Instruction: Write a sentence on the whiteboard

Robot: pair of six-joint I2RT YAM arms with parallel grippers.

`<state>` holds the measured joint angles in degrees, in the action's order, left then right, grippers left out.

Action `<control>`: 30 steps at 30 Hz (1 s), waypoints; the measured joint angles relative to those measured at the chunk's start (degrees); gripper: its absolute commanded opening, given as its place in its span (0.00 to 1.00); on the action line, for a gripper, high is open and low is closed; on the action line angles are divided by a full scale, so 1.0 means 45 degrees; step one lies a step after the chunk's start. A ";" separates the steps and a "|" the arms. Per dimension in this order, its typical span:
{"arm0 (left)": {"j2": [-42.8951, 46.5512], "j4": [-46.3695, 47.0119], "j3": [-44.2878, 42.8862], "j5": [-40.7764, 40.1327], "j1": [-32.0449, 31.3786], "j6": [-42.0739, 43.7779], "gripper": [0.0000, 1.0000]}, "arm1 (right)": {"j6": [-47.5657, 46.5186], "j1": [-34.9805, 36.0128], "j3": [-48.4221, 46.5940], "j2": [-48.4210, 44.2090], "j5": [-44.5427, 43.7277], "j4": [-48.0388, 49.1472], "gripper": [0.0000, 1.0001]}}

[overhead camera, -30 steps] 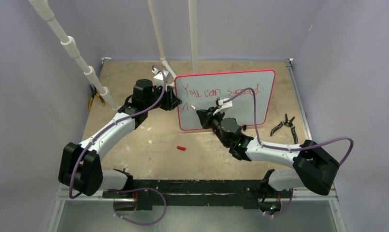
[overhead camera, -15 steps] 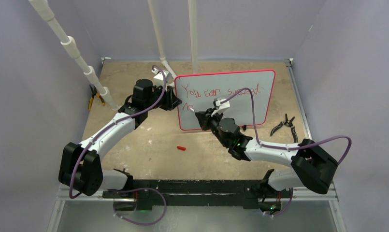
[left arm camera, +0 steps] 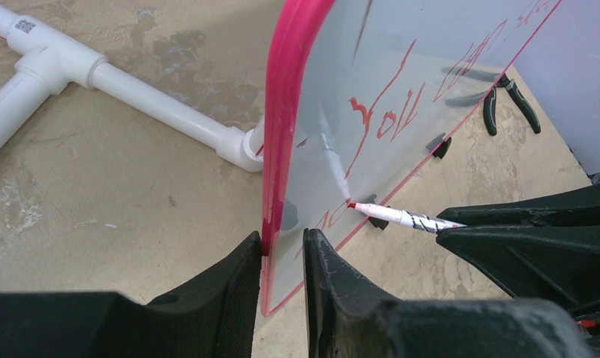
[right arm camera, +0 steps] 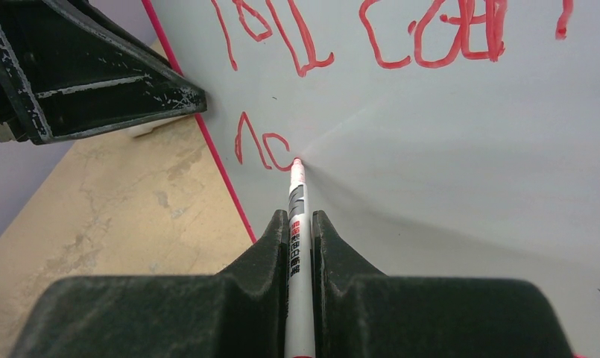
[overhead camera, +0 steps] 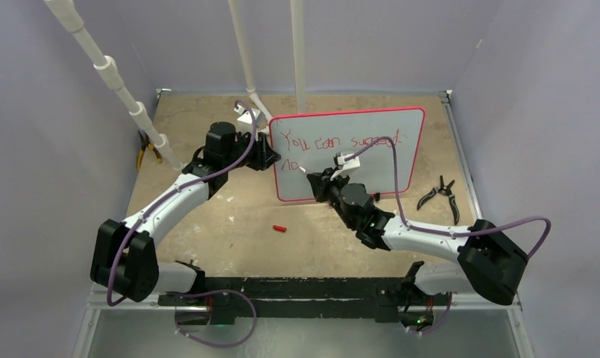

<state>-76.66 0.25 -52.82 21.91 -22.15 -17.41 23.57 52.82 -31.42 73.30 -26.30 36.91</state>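
Soft, even light; faint sheen on whiteboard (right arm camera: 468,186).

Both arms share one build: smooth white tubular links between chunky matte-black joint housings. The left arm (overhead camera: 170,201) fills the lower left of the overhead view, the right arm (overhead camera: 423,239) the lower right, each rising from a big angular black shoulder block. A purple cable (overhead camera: 392,179) loops loosely along each arm. A small green light (overhead camera: 372,223) glows on a black joint of the right arm. The left gripper (left arm camera: 282,239) and the right gripper (right arm camera: 300,216) have thick black wedge-shaped fingers (right arm camera: 267,253), and pale scuffs mark the left one's edges.
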 measured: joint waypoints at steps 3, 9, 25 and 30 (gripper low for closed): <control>-0.0010 0.0010 0.0000 0.0000 0.0000 0.0000 0.25 | -0.0034 0.0000 -0.0010 -0.0019 -0.0034 -0.0005 0.00; -0.0015 0.0015 0.0000 0.0005 0.0000 0.0000 0.25 | -0.0151 0.0000 -0.0112 0.0019 0.0024 0.0073 0.00; -0.0015 0.0019 0.0000 0.0044 0.0000 0.0000 0.25 | -0.0340 -0.0083 0.0058 -0.0976 0.0058 0.0389 0.00; -0.0015 0.0019 0.0000 0.0044 0.0000 0.0000 0.25 | -0.0340 -0.0083 0.0058 -0.0680 0.0058 0.0330 0.00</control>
<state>-76.73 0.34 -52.82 22.11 -22.15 -17.41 22.04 52.45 -31.16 70.24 -26.04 38.39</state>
